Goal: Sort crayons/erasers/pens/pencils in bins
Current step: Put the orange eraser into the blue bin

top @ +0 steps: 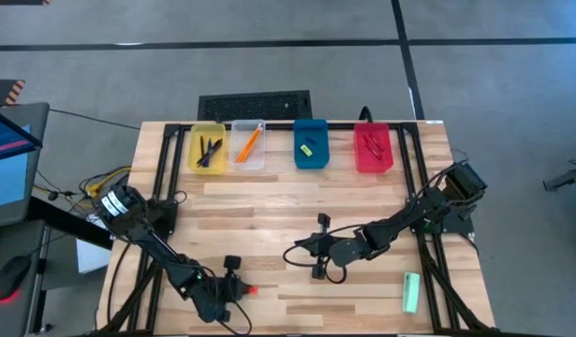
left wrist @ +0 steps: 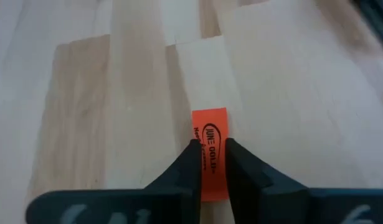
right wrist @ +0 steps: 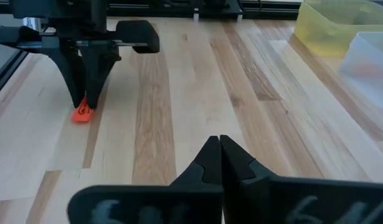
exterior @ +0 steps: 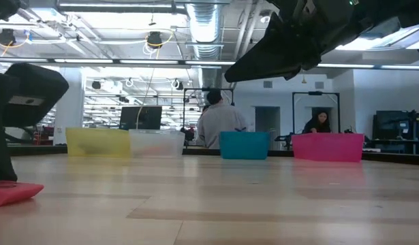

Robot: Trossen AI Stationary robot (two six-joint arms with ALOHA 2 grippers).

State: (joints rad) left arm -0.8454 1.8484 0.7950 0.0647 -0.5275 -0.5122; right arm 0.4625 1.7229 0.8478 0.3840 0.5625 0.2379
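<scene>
Down at the near left of the table, the left pincer stands tip-down over a red-orange eraser, fingers narrowed against its two long sides. The eraser lies flat on the wood; I judge this a grasp still being made, the block not lifted yet. From across the table the same pincer shows as a dark wedge planted on the little orange block.

Printed lengthwise on the eraser in dark letters: an oval mark that looks like "JUNE GOLD", with a smaller line beside it partly hidden by a finger, not readable.

Mid-table, to the right, the right pincer hangs well above the wood with its fingers pressed together, holding nothing. It waits, clear of the left arm's path.

Near the right front edge lies a pale green bar, untouched.

Along the far edge, left to right: yellow bin with dark pens; clear bin with orange pencils; blue bin with a small yellow eraser; red bin with crayons. By that sorting, this eraser likely belongs in the blue bin.
</scene>
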